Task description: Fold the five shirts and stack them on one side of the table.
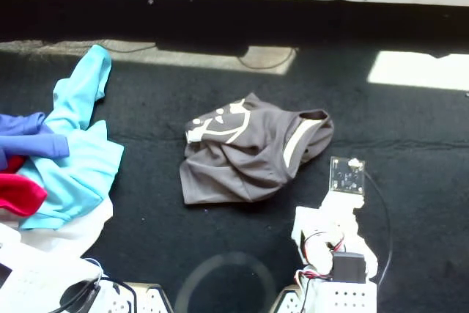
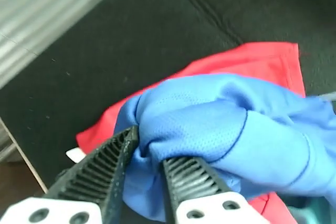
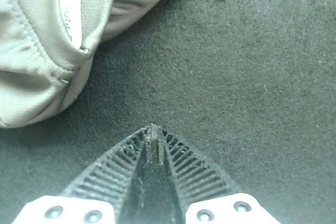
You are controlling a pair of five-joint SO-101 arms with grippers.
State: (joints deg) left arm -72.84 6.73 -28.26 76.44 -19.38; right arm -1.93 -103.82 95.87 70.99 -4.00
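Note:
A crumpled grey shirt (image 1: pixel 249 150) with pale trim lies mid-table. At the left edge lies a pile: a cyan shirt (image 1: pixel 80 144), a blue shirt (image 1: pixel 29 137), a red shirt (image 1: pixel 18 192) and a white shirt (image 1: pixel 66 236). My left gripper (image 2: pixel 149 148) is shut on a bunched fold of the blue shirt (image 2: pixel 226 129), which is held up above the red shirt (image 2: pixel 252 64). Beside the grey shirt's (image 3: pixel 37 40) edge, my right gripper (image 3: pixel 154 136) is shut with nothing in it, low over the dark cloth, apart from the fabric.
Dark cloth (image 1: pixel 410 130) covers the table. The right arm (image 1: pixel 337 240) stands at the front right, and both arm bases sit along the front edge. The table's wooden edge (image 2: pixel 21 156) runs to the left of the red shirt in the left wrist view.

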